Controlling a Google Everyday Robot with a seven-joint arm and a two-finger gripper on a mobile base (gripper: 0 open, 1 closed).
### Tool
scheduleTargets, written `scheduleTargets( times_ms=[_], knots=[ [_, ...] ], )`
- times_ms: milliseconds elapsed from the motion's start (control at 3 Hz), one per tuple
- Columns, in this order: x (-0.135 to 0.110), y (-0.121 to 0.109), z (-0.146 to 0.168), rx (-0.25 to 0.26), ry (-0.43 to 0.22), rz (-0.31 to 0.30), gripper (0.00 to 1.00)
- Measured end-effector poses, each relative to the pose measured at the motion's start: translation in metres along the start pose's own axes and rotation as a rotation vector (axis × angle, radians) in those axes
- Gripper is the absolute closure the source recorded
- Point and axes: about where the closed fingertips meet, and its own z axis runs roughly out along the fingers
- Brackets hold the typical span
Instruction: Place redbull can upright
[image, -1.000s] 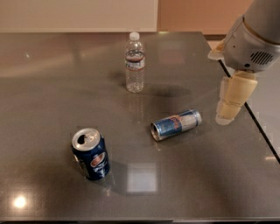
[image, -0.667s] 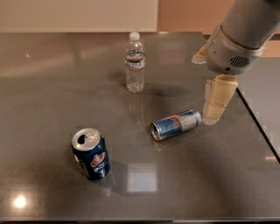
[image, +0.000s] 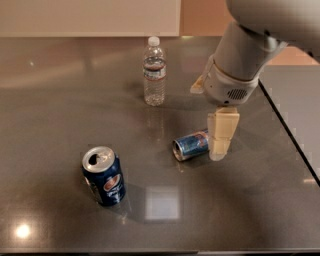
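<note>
The redbull can (image: 190, 145) lies on its side on the dark table, its silver top facing left toward me and its far end hidden behind the gripper. My gripper (image: 220, 146) hangs from the arm at the upper right and points down over the can's right end, its cream fingers (image: 222, 133) in front of the can.
A clear water bottle (image: 154, 72) stands upright at the back centre. An opened dark-blue Pepsi can (image: 104, 176) stands at the front left. The table's right edge (image: 290, 135) runs diagonally close to the arm.
The arm has swung left and down, bringing the gripper from beside the table's right edge to the right end of the lying can. The can has not moved.
</note>
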Motion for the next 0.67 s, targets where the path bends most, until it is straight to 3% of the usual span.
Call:
scheduleTargets(
  times_ms=[667],
  knots=[
    [-0.025,0.013,0.032,-0.037,0.000,-0.107,0.00]
  ],
)
